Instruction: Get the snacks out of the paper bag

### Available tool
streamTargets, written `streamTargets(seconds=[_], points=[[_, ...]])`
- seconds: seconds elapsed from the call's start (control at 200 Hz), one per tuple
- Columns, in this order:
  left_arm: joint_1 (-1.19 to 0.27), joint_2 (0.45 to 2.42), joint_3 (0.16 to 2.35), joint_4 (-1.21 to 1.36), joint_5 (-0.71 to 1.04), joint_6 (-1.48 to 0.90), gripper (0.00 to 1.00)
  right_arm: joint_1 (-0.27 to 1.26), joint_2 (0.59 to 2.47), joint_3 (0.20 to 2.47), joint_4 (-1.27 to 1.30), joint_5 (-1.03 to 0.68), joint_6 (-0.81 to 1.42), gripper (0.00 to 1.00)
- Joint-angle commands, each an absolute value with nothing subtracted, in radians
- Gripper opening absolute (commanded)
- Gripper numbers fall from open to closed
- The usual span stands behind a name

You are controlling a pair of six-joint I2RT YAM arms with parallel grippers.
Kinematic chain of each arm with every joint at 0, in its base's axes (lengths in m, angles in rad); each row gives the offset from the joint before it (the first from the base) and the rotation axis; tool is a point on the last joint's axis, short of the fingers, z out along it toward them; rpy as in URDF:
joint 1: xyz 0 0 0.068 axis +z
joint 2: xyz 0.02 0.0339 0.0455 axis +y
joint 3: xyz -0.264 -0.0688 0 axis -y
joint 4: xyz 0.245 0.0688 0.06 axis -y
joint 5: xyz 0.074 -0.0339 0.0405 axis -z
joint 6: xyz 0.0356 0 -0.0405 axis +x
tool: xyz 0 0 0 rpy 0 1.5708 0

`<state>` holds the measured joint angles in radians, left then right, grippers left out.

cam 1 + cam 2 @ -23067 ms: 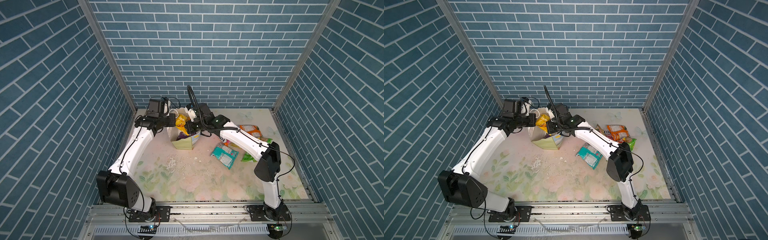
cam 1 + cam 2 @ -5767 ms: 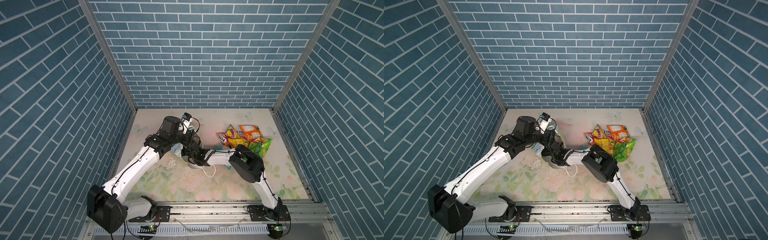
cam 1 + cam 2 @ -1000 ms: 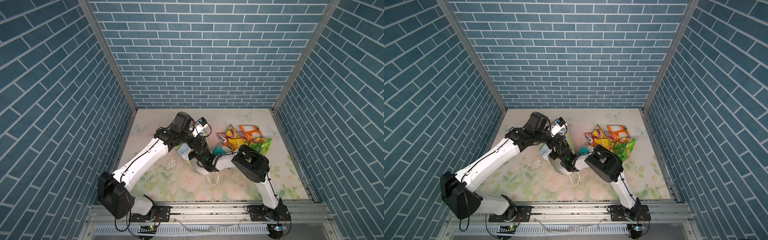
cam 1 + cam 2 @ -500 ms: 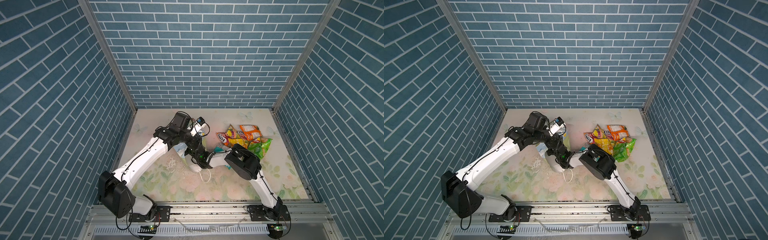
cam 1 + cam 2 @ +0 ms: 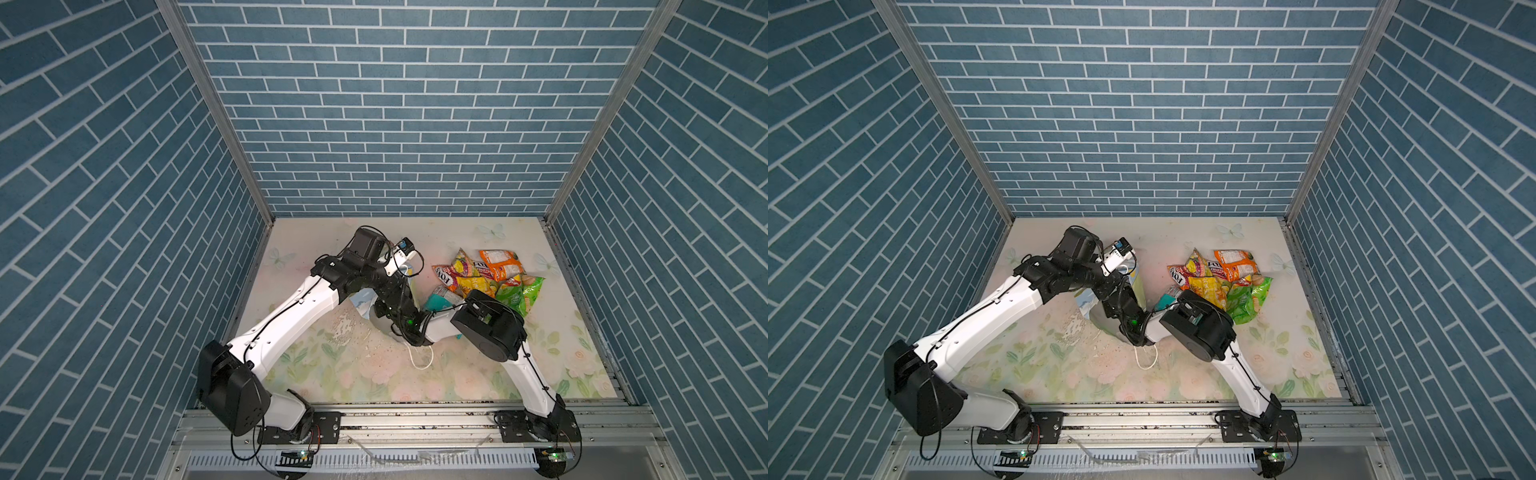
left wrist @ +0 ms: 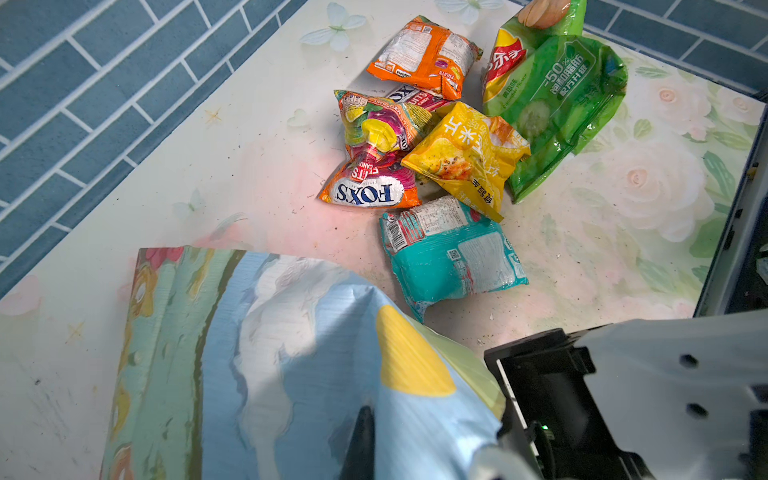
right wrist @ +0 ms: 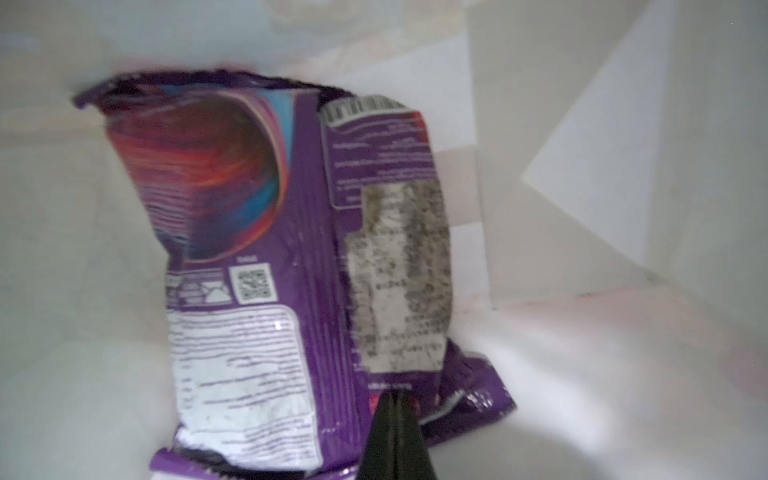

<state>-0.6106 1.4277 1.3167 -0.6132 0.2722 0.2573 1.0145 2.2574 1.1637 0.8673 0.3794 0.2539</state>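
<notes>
Purple snack packet (image 7: pixel 266 232) — the only one visible inside the paper bag (image 6: pixel 249 353), against its white lining. Right pincer (image 7: pixel 395 405) is shut in front of it, not gripping it, apparently there to draw it out; left pincer (image 6: pixel 362 432) is closed on the bag's paper, steadying it — other packets (image 6: pixel 457 153) lie clear on the desk (image 6: pixel 249 166).

Left arm (image 5: pixel 291 316) and right arm (image 5: pixel 530 374) have white links, black joints, black cables.

Robot laboratory test cell, shown in a top view. Three walls (image 5: pixel 399 124) printed with blue brick pattern meet at bare aluminium posts (image 5: pixel 216 112) around a floral-print tabletop (image 5: pixel 478 374). At 6 o'clock an aluminium rail (image 5: pixel 415 419) carries two bolted-down machines with exposed cabling, the left arm (image 5: pixel 291 320) and the right arm (image 5: pixel 528 374).
</notes>
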Motion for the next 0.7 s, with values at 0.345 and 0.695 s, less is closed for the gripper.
streamTargets(seconds=[0.345, 0.695], points=[[-0.619, 1.441, 1.316, -0.655, 0.253, 0.238, 0.00, 0.996, 2.166, 1.090, 0.996, 0.290, 0.231, 0.01], [-0.620, 1.445, 1.331, -0.655, 0.438, 0.241, 0.00, 0.994, 2.224, 1.104, 1.134, 0.071, 0.214, 0.65]])
